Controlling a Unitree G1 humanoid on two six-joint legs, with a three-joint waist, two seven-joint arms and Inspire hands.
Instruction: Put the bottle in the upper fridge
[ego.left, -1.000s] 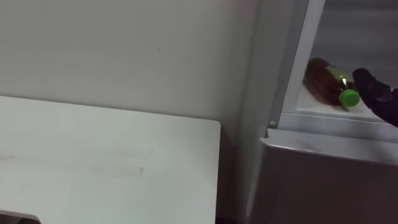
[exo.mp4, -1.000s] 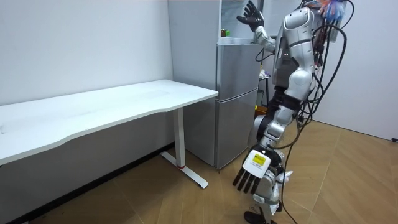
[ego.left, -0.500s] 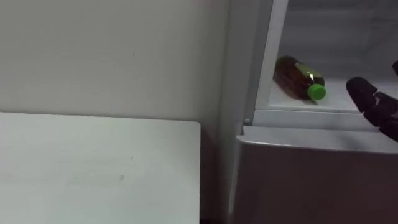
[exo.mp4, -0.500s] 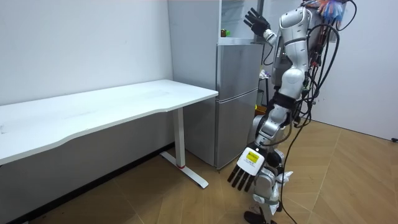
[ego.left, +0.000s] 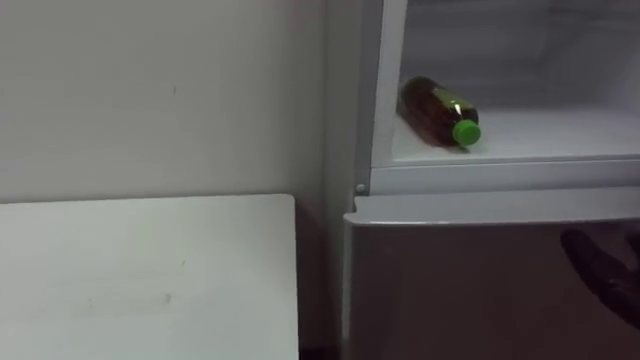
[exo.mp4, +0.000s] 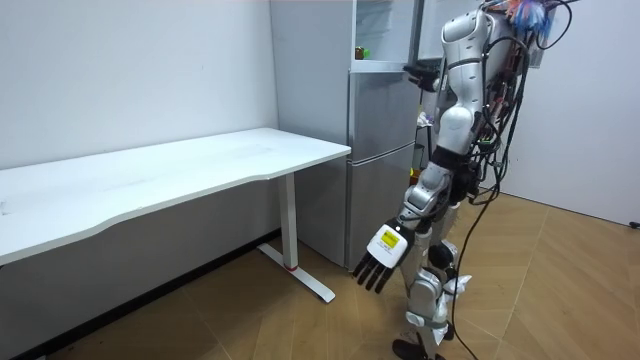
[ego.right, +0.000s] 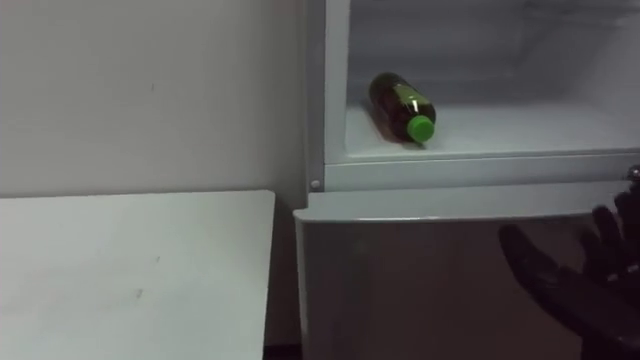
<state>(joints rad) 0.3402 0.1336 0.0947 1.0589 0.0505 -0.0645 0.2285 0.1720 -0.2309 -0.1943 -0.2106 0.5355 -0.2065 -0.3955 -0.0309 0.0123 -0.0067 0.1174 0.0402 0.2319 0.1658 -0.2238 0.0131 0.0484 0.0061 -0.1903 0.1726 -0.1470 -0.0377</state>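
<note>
A brown bottle (ego.left: 436, 108) with a green cap lies on its side on the white shelf (ego.left: 545, 128) of the open upper fridge compartment, at the shelf's left end with the cap towards me; it also shows as bottle (ego.right: 398, 103). Nothing touches it. My right hand (ego.right: 575, 285) hangs open, fingers spread, below the shelf in front of the grey lower door (ego.left: 450, 290). In the room view my left hand (exo.mp4: 381, 262) hangs low beside my legs, open and holding nothing. I stand right before the fridge (exo.mp4: 380, 150).
A white table (ego.left: 150, 270) stands left of the fridge against the pale wall, its right edge a narrow gap from the fridge side. The room view shows the long table (exo.mp4: 200, 165) and bare wooden floor (exo.mp4: 560, 290) behind me.
My right hand has drawn back from the bottle and out of the compartment, dropping before the lower door. The bottle stays lying on the shelf. The eye view has shifted; my left arm still hangs low.
</note>
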